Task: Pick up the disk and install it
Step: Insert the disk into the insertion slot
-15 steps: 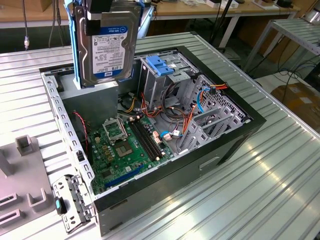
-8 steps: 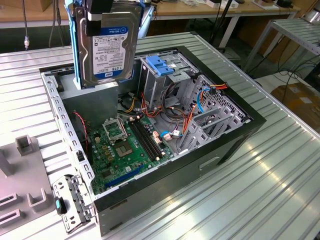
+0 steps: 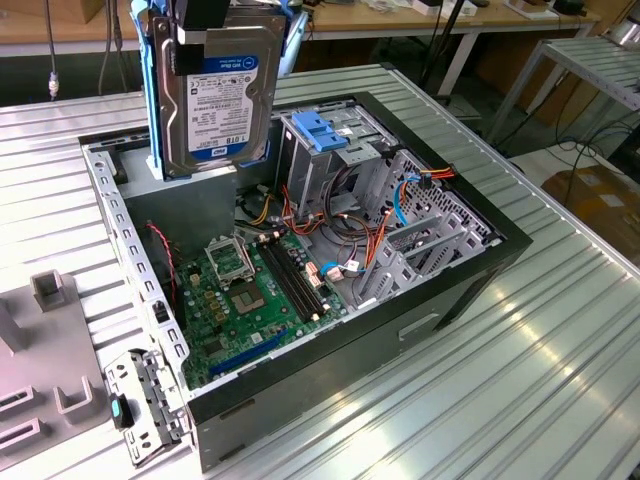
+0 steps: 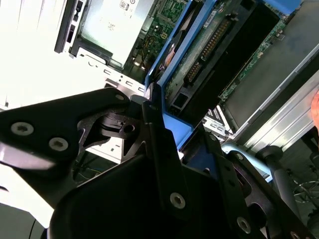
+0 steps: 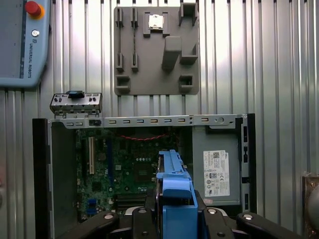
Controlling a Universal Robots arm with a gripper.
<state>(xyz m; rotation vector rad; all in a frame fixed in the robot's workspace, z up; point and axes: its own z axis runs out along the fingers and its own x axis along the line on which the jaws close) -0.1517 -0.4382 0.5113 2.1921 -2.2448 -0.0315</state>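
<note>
The disk (image 3: 215, 100), a silver hard drive with a white and blue label and blue side rails, hangs upright over the back left corner of the open computer case (image 3: 470, 270). My gripper (image 3: 213, 28) is shut on its upper end. In the first wrist view the disk's blue rail (image 5: 174, 191) stands edge-on between my black fingers (image 5: 142, 221), above the motherboard (image 5: 127, 169). In the second wrist view the disk (image 4: 202, 55) shows its circuit-board side and blue rail, running out from my gripper (image 4: 159, 127).
In the case stand an upright metal drive cage with a blue handle (image 3: 322, 130), loose cables (image 3: 350, 250) and a grey power supply box (image 5: 217, 172). A grey fixture plate (image 5: 155, 50), a metal bracket (image 3: 140, 405) and a teach pendant (image 5: 22, 45) lie on the ribbed table.
</note>
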